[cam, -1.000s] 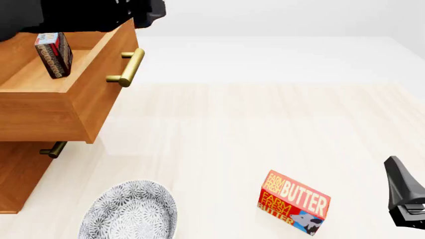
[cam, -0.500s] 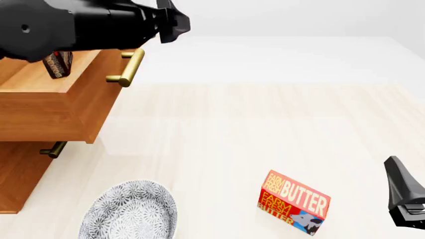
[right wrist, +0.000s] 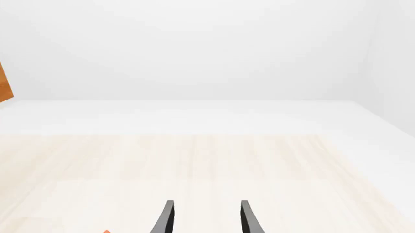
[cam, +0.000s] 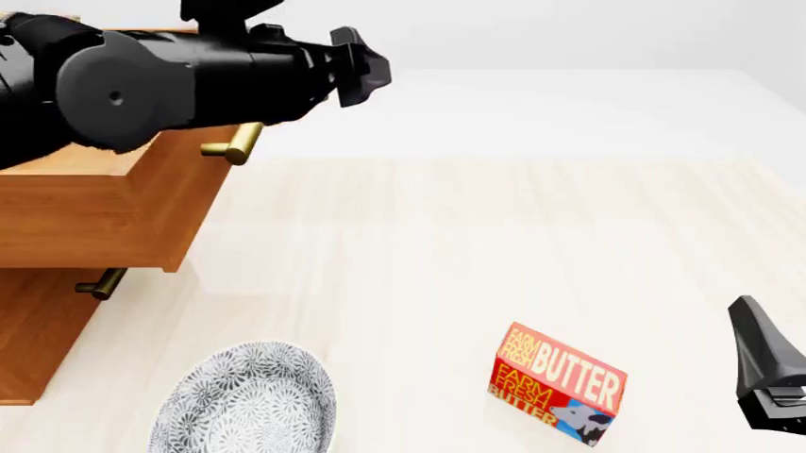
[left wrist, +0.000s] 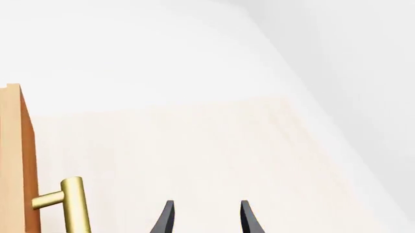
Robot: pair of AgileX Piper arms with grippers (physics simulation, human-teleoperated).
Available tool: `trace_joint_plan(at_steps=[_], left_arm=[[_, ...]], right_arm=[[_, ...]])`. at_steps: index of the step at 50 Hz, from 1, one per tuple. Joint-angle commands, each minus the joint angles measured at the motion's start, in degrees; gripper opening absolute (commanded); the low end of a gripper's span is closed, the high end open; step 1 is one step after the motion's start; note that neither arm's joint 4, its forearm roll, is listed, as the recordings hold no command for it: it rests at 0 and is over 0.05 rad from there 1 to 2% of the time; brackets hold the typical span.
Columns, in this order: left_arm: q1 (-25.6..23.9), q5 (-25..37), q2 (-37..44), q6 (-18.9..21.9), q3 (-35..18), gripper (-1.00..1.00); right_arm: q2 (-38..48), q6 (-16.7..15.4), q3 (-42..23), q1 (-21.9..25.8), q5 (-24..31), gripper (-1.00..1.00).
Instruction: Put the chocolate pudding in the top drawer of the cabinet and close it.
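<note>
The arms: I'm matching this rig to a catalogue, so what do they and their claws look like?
Both are glossy black with no markings or cables showing. The left arm is a thick rounded barrel narrowing toward its claw, which has two slim, pointed, curved black fingers; the right claw looks the same.

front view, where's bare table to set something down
Free: the wide stretch between the top drawer and the butter box, and everything behind it. Crowded: the near edge, where the patterned plate, butter box and right gripper sit.
</note>
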Motion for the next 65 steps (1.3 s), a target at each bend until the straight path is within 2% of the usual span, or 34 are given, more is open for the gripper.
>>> trace_joint_plan(at_steps=[1,27,65], left_arm=[[-1.2,-2.8,1.3,-2.7,1.5,1.0],[-1.4,-6.1,3.6,-5.6,3.9,1.0],[1.9,-8.6,4.7,-7.2,5.9,1.0]], right_arm=[[0.0,0.0,0.0,0.0,0.0,1.0],[0.0,0.0,0.0,0.0,0.0,1.0],[0.0,0.0,0.0,0.0,0.0,1.0]])
